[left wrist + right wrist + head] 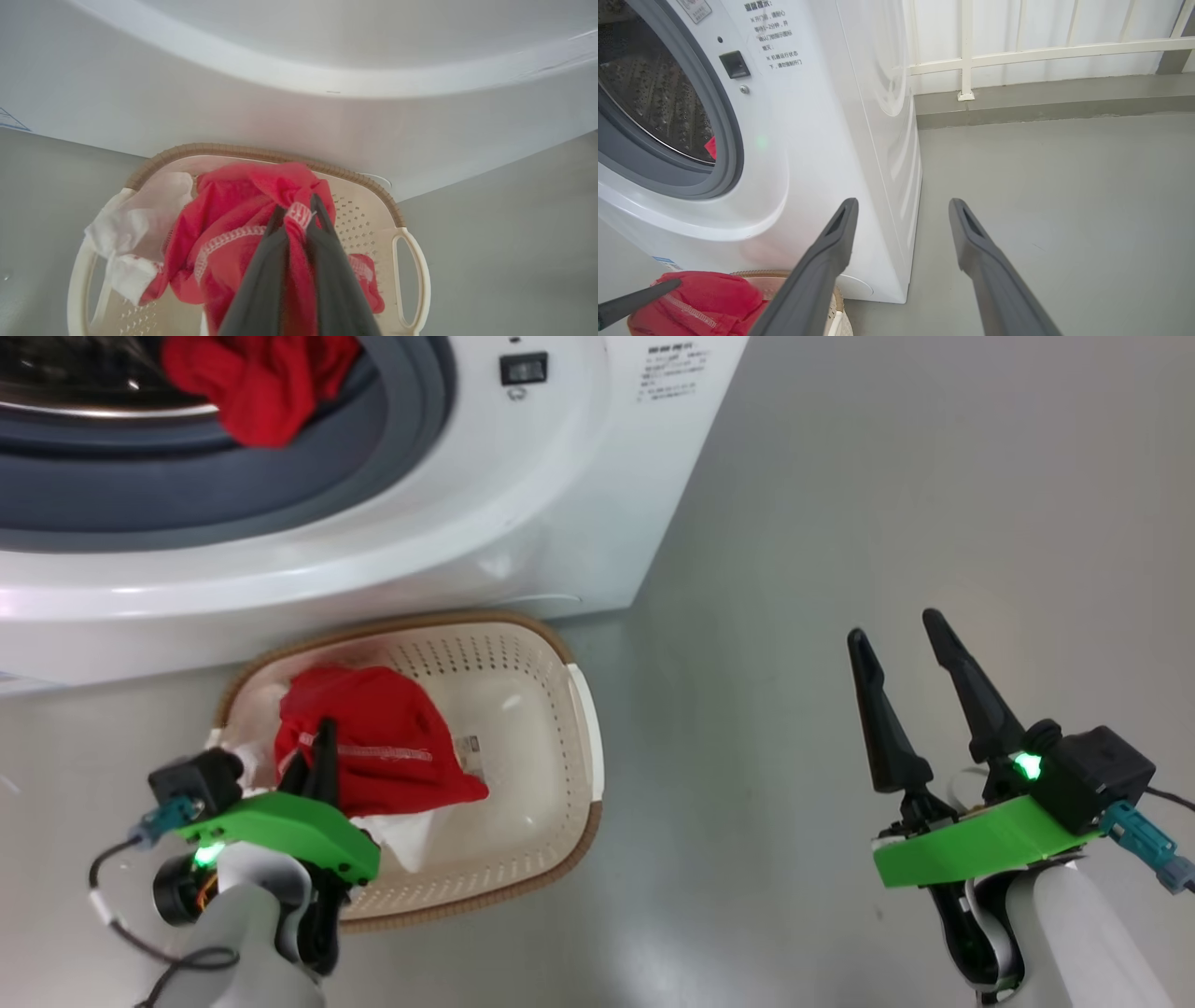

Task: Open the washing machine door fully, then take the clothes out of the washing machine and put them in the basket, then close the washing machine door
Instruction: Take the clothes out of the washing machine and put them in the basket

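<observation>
Floor (pixel 887 476), grey and smooth, takes up most of what I see from here, running back to a white railing (pixel 966 51) along the wall. The washer (pixel 523 504) stands on it, a big white box with its round mouth uncovered and a grey ring (pixel 280 495) around the steel drum (pixel 658 102). The basket (pixel 504 658) sits on the floor right against the washer's foot, below that mouth. It is cream and perforated, with a brown rim and a white handle (pixel 411 280) on its side.

A red garment (pixel 261 383) lies at the lip of the drum, drooping onto the ring. A red bundle (pixel 392 747) with white stitching is heaped in the left half of the basket. A white cloth (pixel 135 219) lies beside and under it, draped over the basket's left edge.

The left claw (pixel 299 210) is over the near left of the basket, clenched on the red bundle, with a fold pinched between its two dark fingers. I cannot tell whether the bundle's weight rests on the basket's bottom. The right claw (pixel 894 627) hangs over bare floor well to the right of the basket and washer, its fingers spread wide and nothing between them.

A small dark latch socket (pixel 523 369) sits beside the ring, and a sticker (pixel 467 751) shows inside the basket at the bundle's edge.
</observation>
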Robot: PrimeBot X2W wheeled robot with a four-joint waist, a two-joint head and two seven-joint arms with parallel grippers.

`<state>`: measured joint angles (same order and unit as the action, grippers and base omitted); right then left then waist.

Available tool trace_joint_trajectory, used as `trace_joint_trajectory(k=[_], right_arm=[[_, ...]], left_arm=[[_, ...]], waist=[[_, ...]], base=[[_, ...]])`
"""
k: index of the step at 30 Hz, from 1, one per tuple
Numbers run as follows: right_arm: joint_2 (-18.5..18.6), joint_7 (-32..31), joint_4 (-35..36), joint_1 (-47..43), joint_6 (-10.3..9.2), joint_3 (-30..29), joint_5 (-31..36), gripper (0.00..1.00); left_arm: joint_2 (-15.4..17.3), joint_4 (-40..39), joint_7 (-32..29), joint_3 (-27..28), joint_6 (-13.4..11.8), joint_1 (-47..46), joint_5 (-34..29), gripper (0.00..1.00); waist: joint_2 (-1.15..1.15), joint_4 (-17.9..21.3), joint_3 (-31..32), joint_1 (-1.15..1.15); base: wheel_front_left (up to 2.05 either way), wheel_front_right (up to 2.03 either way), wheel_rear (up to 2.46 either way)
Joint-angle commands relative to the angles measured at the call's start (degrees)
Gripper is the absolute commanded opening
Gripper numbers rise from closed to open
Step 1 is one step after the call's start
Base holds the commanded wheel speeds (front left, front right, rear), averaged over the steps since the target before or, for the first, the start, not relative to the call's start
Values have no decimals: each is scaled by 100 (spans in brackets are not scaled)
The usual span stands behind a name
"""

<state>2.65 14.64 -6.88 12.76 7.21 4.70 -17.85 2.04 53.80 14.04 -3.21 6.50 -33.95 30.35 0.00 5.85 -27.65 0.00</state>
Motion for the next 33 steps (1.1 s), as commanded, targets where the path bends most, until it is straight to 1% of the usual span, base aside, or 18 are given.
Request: trace_joint_trajectory(k=[1,7,13,19,27,28,29,30,31,33], right_arm=[[22,36,144,67,28,142,-69,100],[22,36,133,137,28,172,-93,100],[22,36,124,213,28,254,-102,100],[22,36,130,337,28,325,-82,100],[22,36,93,444,28,342,-46,100],[22,36,90,453,28,345,-48,100],[22,36,82,459,28,346,-50,100],[22,36,71,465,28,342,-52,100],[22,36,58,469,28,336,-53,100],[22,36,35,474,28,316,-55,100]], left_arm=[[179,141,-59,64,34,-130,40,0],[290,896,-401,-174,38,-531,-95,0],[364,1461,-595,-223,4,-819,-87,0],[423,1750,-659,-267,-57,-1020,-90,0],[447,1892,-766,-321,-89,-1214,-77,0],[451,1904,-769,-324,-88,-1231,-70,10],[454,1913,-756,-325,-90,-1244,-63,29],[452,1922,-740,-330,-94,-1253,-59,73],[449,1930,-729,-335,-96,-1256,-55,100],[447,1943,-674,-344,-120,-1257,-52,100]], waist=[[0,120,-199,0],[0,176,-386,0],[0,227,-582,0],[0,245,-824,0],[0,221,-1004,0],[0,221,-1010,0],[0,221,-1012,0],[0,219,-1007,0],[0,216,-998,0],[0,208,-970,0]], base=[[0,0,0],[0,0,0],[0,0,0],[0,0,0],[0,0,0],[0,0,0],[0,0,0],[0,0,0],[0,0,0],[0,0,0]])
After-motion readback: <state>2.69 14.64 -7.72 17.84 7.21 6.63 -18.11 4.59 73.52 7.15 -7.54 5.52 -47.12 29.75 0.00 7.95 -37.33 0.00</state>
